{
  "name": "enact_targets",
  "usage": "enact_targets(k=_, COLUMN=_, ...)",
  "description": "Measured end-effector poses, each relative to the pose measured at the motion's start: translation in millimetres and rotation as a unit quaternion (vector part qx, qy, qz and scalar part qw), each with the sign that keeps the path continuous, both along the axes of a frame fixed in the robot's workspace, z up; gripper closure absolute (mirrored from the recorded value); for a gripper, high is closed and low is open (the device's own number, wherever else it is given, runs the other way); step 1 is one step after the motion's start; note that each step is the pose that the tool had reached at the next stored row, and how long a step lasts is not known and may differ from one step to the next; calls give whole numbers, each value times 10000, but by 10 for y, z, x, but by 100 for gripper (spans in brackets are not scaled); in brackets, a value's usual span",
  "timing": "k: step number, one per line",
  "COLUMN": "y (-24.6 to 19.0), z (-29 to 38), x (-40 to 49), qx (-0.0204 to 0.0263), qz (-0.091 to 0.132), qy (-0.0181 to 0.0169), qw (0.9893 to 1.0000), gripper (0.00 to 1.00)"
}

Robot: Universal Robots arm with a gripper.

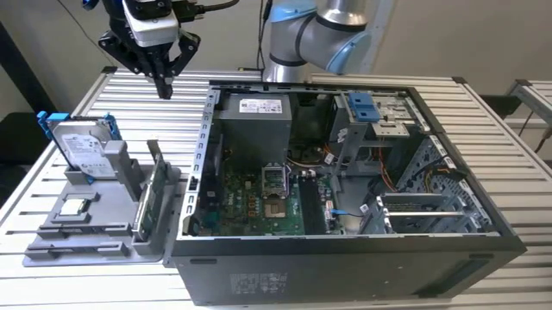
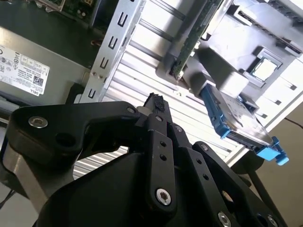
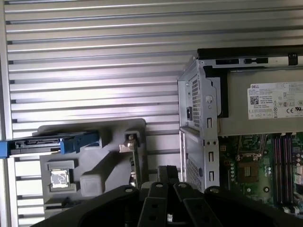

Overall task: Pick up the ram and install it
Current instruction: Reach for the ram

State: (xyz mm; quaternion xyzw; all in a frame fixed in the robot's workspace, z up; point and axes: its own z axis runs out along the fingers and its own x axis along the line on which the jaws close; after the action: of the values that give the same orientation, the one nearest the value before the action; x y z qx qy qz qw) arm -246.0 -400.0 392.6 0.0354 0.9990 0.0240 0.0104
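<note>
The gripper [image 1: 163,92], closed on nothing, is hovering over the worktop [image 1: 95,103], well apart from the ram [image 1: 152,192] standing in its grey holder [image 1: 86,240]. The pick-up looks unstarted, and I'd say it needs parted fingers.

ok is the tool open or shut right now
Shut. In the exterior view the tool tapers to one point above the table, and in the second wrist view its fingertips meet with nothing between them.

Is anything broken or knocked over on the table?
Nothing stands out. The hard drive and a green board stand in the gray holder, the open computer case sits flat, and the hand hangs above the table, holding nothing.
</note>
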Motion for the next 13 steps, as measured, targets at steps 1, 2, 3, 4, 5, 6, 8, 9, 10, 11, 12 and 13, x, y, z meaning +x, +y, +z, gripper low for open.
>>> enact_targets(k=1, y=0, z=0, x=-18, qx=0, qz=0, qy=0, qw=10000, gripper=89)
enact_targets(k=2, y=-1, z=0, x=-34, qx=0, qz=0, qy=0, qw=10000, gripper=89)
enact_targets(k=3, y=-1, z=0, x=-51, qx=0, qz=0, qy=0, qw=10000, gripper=89)
enact_targets(k=4, y=-2, z=0, x=-69, qx=0, qz=0, qy=0, qw=10000, gripper=89)
enact_targets(k=5, y=-2, z=0, x=-85, qx=0, qz=0, qy=0, qw=10000, gripper=89)
enact_targets(k=6, y=-2, z=0, x=-100, qx=0, qz=0, qy=0, qw=10000, gripper=89)
enact_targets(k=8, y=-3, z=0, x=-132, qx=0, qz=0, qy=0, qw=10000, gripper=89)
enact_targets(k=9, y=-3, z=0, x=-148, qx=0, qz=0, qy=0, qw=10000, gripper=89)
enact_targets(k=10, y=-3, z=0, x=-162, qx=0, qz=0, qy=0, qw=10000, gripper=89)
enact_targets(k=11, y=-3, z=0, x=-176, qx=0, qz=0, qy=0, qw=10000, gripper=89)
enact_targets(k=12, y=-3, z=0, x=-187, qx=0, qz=0, qy=0, qw=10000, gripper=89)
enact_targets(k=13, y=-3, z=0, x=-200, qx=0, qz=0, qy=0, qw=10000, gripper=89)
